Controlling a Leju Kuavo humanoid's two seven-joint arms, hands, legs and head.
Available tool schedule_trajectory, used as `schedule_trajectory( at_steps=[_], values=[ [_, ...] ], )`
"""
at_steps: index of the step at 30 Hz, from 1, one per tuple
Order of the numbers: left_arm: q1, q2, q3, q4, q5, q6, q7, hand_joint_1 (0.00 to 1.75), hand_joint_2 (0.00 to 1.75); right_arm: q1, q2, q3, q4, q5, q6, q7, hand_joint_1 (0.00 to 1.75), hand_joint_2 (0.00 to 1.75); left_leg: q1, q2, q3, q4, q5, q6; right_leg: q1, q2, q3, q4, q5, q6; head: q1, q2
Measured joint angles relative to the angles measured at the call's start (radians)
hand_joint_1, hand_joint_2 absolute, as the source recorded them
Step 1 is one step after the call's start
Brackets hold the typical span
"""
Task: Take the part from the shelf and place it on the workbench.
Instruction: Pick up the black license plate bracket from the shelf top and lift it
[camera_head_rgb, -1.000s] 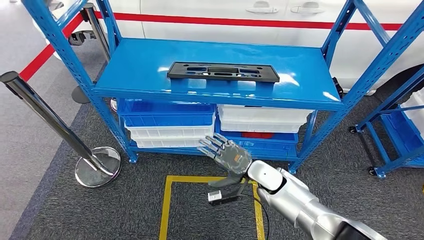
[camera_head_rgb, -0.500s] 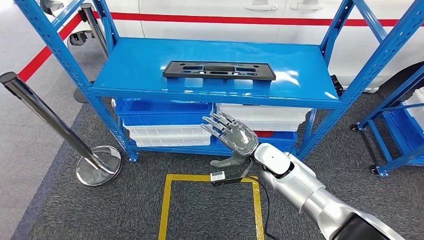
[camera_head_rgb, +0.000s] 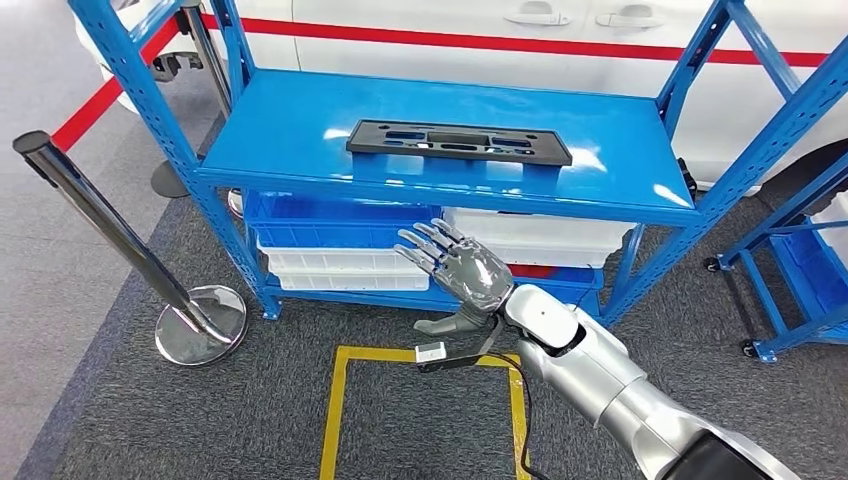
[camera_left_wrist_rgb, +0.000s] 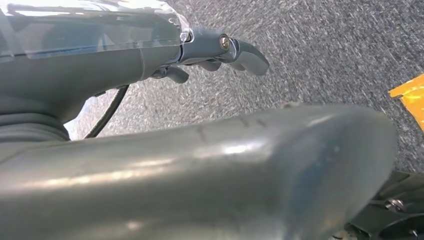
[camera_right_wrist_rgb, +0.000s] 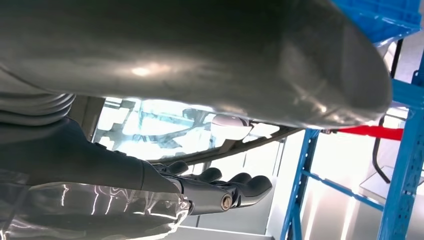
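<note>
The part (camera_head_rgb: 458, 142) is a long flat black plastic panel with cut-outs, lying across the top level of the blue shelf (camera_head_rgb: 290, 130). My right hand (camera_head_rgb: 462, 275) is raised in front of the shelf, below the top level and apart from the part, fingers spread and holding nothing. In the right wrist view the right hand (camera_right_wrist_rgb: 215, 192) stretches its fingers (camera_right_wrist_rgb: 250, 186) out flat beside a blue shelf post (camera_right_wrist_rgb: 400, 150). My left hand (camera_left_wrist_rgb: 200, 150) hangs over grey carpet with its fingers (camera_left_wrist_rgb: 240, 50) loosely extended and nothing in it.
Blue bins (camera_head_rgb: 330, 215) and white bins (camera_head_rgb: 540, 238) fill the lower level. A chrome stanchion (camera_head_rgb: 110, 235) with a round base (camera_head_rgb: 200, 325) stands at the left. A yellow tape square (camera_head_rgb: 335, 420) marks the carpet. Another blue rack (camera_head_rgb: 790, 270) is at the right, a white car (camera_head_rgb: 450, 20) behind.
My right hand has risen from near the floor marking to in front of the bins. The camera has shifted a little; the part has not moved on the shelf.
</note>
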Motion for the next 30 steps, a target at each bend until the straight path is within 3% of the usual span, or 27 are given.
schedule_trajectory(
  at_steps=[2, 6, 8, 10, 12, 13, 16, 18, 22, 24, 26, 27, 28, 30],
  values=[
    [0.0, -0.001, 0.002, 0.0, 0.001, 0.0, 0.001, 0.0, 0.0, -0.007, 0.0, -0.001, 0.0, -0.003, 0.001, -0.001, 0.0, 0.0, -0.003, 0.0, -0.002, 0.001, 0.0, -0.008, 0.006, -0.002, 0.041, -0.091, 0.025, -0.008, 0.0, 0.0],
    [0.0, -0.001, 0.003, 0.0, 0.001, -0.003, 0.001, 0.0, 0.0, -0.009, -0.002, -0.002, 0.0, -0.004, 0.001, 0.001, 0.0, 0.0, -0.004, 0.003, -0.007, 0.008, -0.008, -0.031, 0.003, -0.004, 0.048, -0.115, 0.028, -0.021, 0.0, 0.0],
    [-0.002, 0.0, 0.004, 0.0, 0.001, -0.004, 0.002, 0.0, 0.0, -0.009, -0.008, -0.002, 0.0, -0.004, 0.0, 0.002, 0.0, 0.0, -0.003, 0.008, -0.04, 0.085, -0.055, -0.04, -0.001, -0.009, 0.052, -0.121, 0.031, -0.031, 0.0, 0.0],
    [-0.003, 0.0, 0.004, 0.0, -0.001, -0.009, 0.004, 0.0, 0.0, -0.003, -0.015, -0.002, 0.0, -0.003, 0.0, 0.004, 0.0, 0.0, -0.003, 0.01, -0.107, 0.227, -0.123, -0.047, 0.0, -0.013, 0.051, -0.121, 0.03, -0.035, 0.0, 0.0],
    [-0.002, 0.0, 0.004, 0.0, -0.004, -0.013, 0.01, 0.0, 0.0, 0.006, -0.019, -0.002, 0.0, 0.003, 0.0, 0.006, 0.0, 0.0, -0.002, 0.011, -0.144, 0.302, -0.139, -0.05, 0.001, -0.014, 0.052, -0.12, 0.03, -0.036, 0.0, 0.0],
    [-0.003, 0.0, 0.004, 0.0, -0.004, -0.013, 0.012, 0.0, 0.0, 0.009, -0.019, -0.002, 0.0, 0.006, 0.0, 0.006, 0.0, 0.0, -0.002, 0.011, -0.133, 0.278, -0.117, -0.05, 0.0, -0.014, 0.052, -0.119, 0.029, -0.035, 0.0, 0.0],
    [-0.007, 0.002, 0.005, 0.0, -0.005, -0.013, 0.015, 0.0, 0.0, 0.012, -0.021, -0.002, -0.003, 0.01, 0.0, 0.007, 0.0, 0.0, -0.001, 0.01, -0.031, 0.07, -0.023, -0.043, 0.001, -0.012, 0.053, -0.112, 0.023, -0.026, 0.0, 0.0],
    [-0.007, 0.003, 0.006, 0.0, -0.006, -0.013, 0.014, 0.0, 0.0, 0.011, -0.022, -0.002, -0.006, 0.011, 0.001, 0.007, 0.0, 0.0, -0.003, 0.008, 0.0, 0.004, -0.007, -0.03, 0.005, -0.01, 0.052, -0.108, 0.021, -0.016, 0.0, 0.0],
    [-0.007, 0.003, 0.009, 0.0, -0.007, -0.012, 0.013, 0.0, 0.0, 0.012, -0.021, -0.003, -0.01, 0.012, 0.002, 0.009, 0.0, 0.0, -0.002, 0.007, 0.002, -0.004, -0.001, -0.004, 0.002, -0.007, 0.044, -0.092, 0.006, 0.004, 0.0, 0.0],
    [-0.01, 0.004, 0.01, 0.0, -0.007, -0.012, 0.012, 0.0, 0.0, 0.012, -0.017, -0.004, -0.012, 0.013, 0.002, 0.011, 0.0, 0.0, 0.0, 0.006, 0.003, -0.008, 0.002, 0.004, -0.001, -0.002, 0.006, -0.005, -0.044, 0.01, 0.0, 0.0],
    [-0.011, 0.004, 0.01, 0.0, -0.007, -0.011, 0.011, 0.0, 0.0, 0.017, -0.014, -0.005, -0.012, 0.014, 0.003, 0.012, 0.0, 0.0, -0.001, 0.004, 0.002, -0.007, 0.002, 0.007, -0.002, 0.0, -0.056, 0.124, -0.096, 0.014, 0.0, 0.0],
    [-0.011, 0.005, 0.011, 0.0, -0.007, -0.011, 0.011, 0.0, 0.0, 0.02, -0.014, -0.005, -0.012, 0.015, 0.004, 0.012, 0.0, 0.0, -0.001, 0.003, 0.003, -0.006, 0.001, 0.008, -0.003, 0.001, -0.076, 0.163, -0.101, 0.014, 0.0, 0.0],
    [-0.01, 0.005, 0.011, 0.0, -0.007, -0.011, 0.011, 0.0, 0.0, 0.023, -0.014, -0.005, -0.012, 0.016, 0.004, 0.012, 0.0, 0.0, -0.002, 0.001, 0.003, -0.006, 0.0, 0.008, -0.003, 0.001, -0.079, 0.164, -0.086, 0.012, 0.0, 0.0],
    [-0.01, 0.006, 0.012, 0.0, -0.008, -0.011, 0.011, 0.0, 0.0, 0.023, -0.014, -0.006, -0.012, 0.018, 0.005, 0.012, 0.0, 0.0, -0.003, -0.002, 0.005, -0.004, -0.002, 0.006, -0.001, 0.0, -0.037, 0.065, -0.015, 0.003, 0.0, 0.0]
  ],
)
